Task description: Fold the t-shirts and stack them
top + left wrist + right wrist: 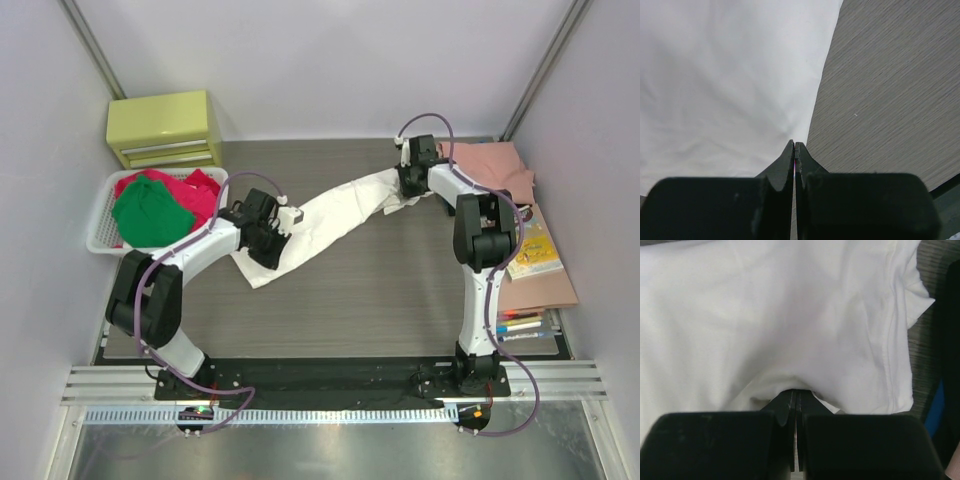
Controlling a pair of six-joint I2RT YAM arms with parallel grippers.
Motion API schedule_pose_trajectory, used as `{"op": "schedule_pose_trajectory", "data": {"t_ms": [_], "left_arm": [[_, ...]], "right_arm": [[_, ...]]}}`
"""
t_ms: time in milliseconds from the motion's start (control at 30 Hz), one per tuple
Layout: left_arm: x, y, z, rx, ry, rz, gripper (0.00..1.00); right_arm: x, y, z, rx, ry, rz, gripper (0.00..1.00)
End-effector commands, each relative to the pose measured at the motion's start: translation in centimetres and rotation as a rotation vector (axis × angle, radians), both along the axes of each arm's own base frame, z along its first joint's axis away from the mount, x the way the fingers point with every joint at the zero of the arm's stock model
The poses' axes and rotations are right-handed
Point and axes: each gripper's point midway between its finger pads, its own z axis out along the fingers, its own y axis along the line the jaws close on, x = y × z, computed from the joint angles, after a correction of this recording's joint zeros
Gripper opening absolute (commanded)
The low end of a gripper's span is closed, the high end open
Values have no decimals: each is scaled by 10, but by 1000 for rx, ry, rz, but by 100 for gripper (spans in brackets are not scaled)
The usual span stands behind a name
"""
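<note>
**White shirt held at one end, spread not yet done**

- Bench [380, 290]: dark grey wood-grain, matte, flat. It carries the work.
- White t-shirt [330, 215]: soft thin knit showing plain white. It lies as a long rumpled band running diagonally across the bench, from the left arm to the far right. A hemmed sleeve shows in the right wrist view.
- Basket [100, 240]: white slotted plastic at the left edge. It holds a green t-shirt [150, 210] heaped on a red t-shirt [205, 190], both unfolded.
- Salmon-pink t-shirt [495, 165]: loose at the far right corner, just beside the white one's end.
- Left gripper [795, 146]: clenched, tips at the cloth's edge with the cloth lying flat below them. I read this as an empty grip above the white t-shirt.
- Right gripper [796, 392]: clenched on a bunched fold of the same shirt.

Step, as I judge it: laying the white t-shirt out flat, early in the task, with no stack begun. The next move calls for gripping the left end too, then pulling the two ends apart evenly and setting the cloth down smooth before any fold
</note>
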Motion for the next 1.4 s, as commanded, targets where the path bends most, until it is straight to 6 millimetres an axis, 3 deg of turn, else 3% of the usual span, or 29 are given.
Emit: {"op": "schedule_pose_trajectory", "data": {"t_ms": [0, 33, 67, 167, 200, 267, 300, 400, 433, 500, 533, 567, 600, 633, 767, 867, 933, 1067, 1100, 1367], "left_arm": [[4, -1, 12, -22, -58, 4, 0], [5, -1, 14, -23, -66, 3, 0], [5, 0, 15, -23, -71, 6, 0], [5, -1, 17, -26, -75, 4, 0], [7, -1, 18, -26, -80, 7, 0], [6, -1, 19, -29, -78, 7, 0], [7, -1, 19, -27, -81, 11, 0], [6, 0, 23, -32, -89, 17, 0], [4, 0, 22, -34, -84, 21, 0], [1, 2, 21, -39, -86, 36, 0], [4, 7, 21, -15, -104, 57, 0], [10, 11, 22, 0, -130, 94, 0], [14, 18, 24, 30, -152, 124, 0], [29, 44, 29, 152, -238, 222, 0], [52, 100, 53, 321, -328, 441, 0], [41, 128, 47, 436, -276, 542, 0], [39, 135, 46, 437, -275, 570, 0], [17, 112, 35, 276, -86, 516, 0], [5, 94, 32, 189, 1, 465, 0], [-36, 74, 50, 67, 118, 318, 0]], "right_arm": [[-5, 15, 63, 76, -112, 36, 1], [-10, 16, 72, 83, -123, 35, 1], [-20, 17, 99, 97, -166, 37, 1], [-49, 22, 130, 126, -186, 62, 1], [-64, 24, 162, 148, -228, 80, 1], [-85, 23, 178, 159, -231, 90, 1], [-100, 25, 209, 180, -290, 109, 1], [-140, 26, 230, 202, -279, 157, 1], [-161, 29, 252, 222, -315, 195, 1], [-185, 23, 255, 210, -309, 191, 1], [-204, 17, 276, 204, -382, 187, 1], [-213, 15, 265, 205, -372, 165, 1], [-221, 11, 267, 202, -395, 151, 1], [-228, 9, 266, 199, -403, 146, 1], [-247, -3, 252, 185, -427, 112, 1], [-247, -5, 237, 175, -396, 105, 1], [-244, -5, 234, 179, -386, 101, 1], [-238, -4, 238, 190, -390, 96, 2], [-237, -3, 239, 191, -393, 98, 2], [-242, -2, 234, 204, -389, 103, 4]]}}
